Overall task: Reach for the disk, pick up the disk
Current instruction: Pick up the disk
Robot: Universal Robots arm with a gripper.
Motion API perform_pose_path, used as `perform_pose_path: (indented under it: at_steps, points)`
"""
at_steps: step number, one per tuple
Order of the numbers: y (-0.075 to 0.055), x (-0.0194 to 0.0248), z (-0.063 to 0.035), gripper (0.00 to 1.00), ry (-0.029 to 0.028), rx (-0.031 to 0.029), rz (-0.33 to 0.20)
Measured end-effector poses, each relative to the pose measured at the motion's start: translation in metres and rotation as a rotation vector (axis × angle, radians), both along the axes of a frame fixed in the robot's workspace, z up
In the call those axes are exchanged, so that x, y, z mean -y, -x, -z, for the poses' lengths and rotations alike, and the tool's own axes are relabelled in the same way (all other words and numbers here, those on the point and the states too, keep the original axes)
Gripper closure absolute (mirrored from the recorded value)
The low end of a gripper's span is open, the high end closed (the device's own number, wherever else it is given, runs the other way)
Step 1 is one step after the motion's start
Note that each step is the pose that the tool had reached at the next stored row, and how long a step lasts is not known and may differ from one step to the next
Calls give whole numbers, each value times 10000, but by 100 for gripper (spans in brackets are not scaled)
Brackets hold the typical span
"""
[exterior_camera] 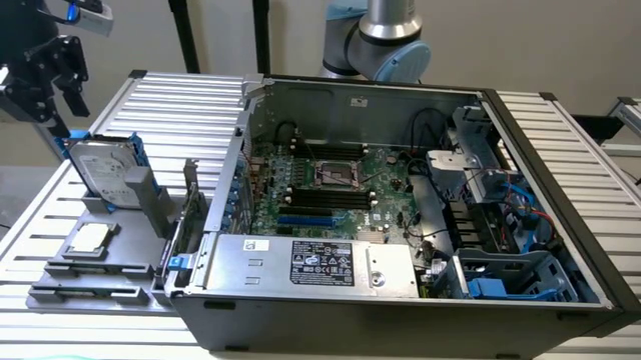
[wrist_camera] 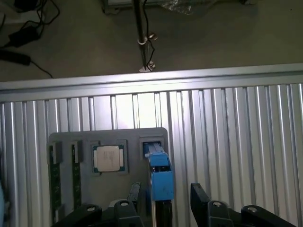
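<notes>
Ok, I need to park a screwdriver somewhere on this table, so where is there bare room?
Bare ribbed table beyond the grey holder, beside the open computer case; another strip along the case on the exterior view's right. Crowded: the holder, with the disk, the chip, and the gripper above.

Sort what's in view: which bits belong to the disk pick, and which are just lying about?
Job:
- disk, upright in grey holder
- tool, open above it

Lying about:
- chip
- PC case
- motherboard
- silver box
</notes>
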State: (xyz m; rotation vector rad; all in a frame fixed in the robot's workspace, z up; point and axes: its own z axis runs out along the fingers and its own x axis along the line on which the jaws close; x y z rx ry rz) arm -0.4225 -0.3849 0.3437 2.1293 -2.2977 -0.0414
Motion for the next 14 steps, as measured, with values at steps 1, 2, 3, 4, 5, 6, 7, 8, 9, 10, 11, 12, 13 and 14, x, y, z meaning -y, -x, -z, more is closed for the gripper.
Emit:
perform_pose_path:
  at_steps: [1, 2, 3, 4, 5, 6, 7, 8, 9, 10, 11, 12, 13, 14]
  points:
    - [0, 0, 19, 46, 1, 0, -28]
    - [0, 0, 38, 46, 1, 0, -58]
    - [0, 0, 56, 46, 1, 0, -87]
    - [0, 0, 73, 46, 1, -1, -114]
    - [0, 0, 92, 46, 0, 1, -142]
    - [0, 0, 109, 46, 0, 1, -168]
    - [0, 0, 127, 46, 1, 0, -197]
    - [0, 0, 145, 46, 1, -1, -224]
    - [0, 0, 164, 46, 1, 0, -253]
    - [0, 0, 183, 46, 1, 0, -281]
    - [0, 0, 201, 46, 0, 1, -308]
    - [0, 0, 219, 46, 0, 1, -334]
    - [0, 0, 237, 46, 0, 0, -360]
    - [0, 0, 255, 46, 1, -1, -388]
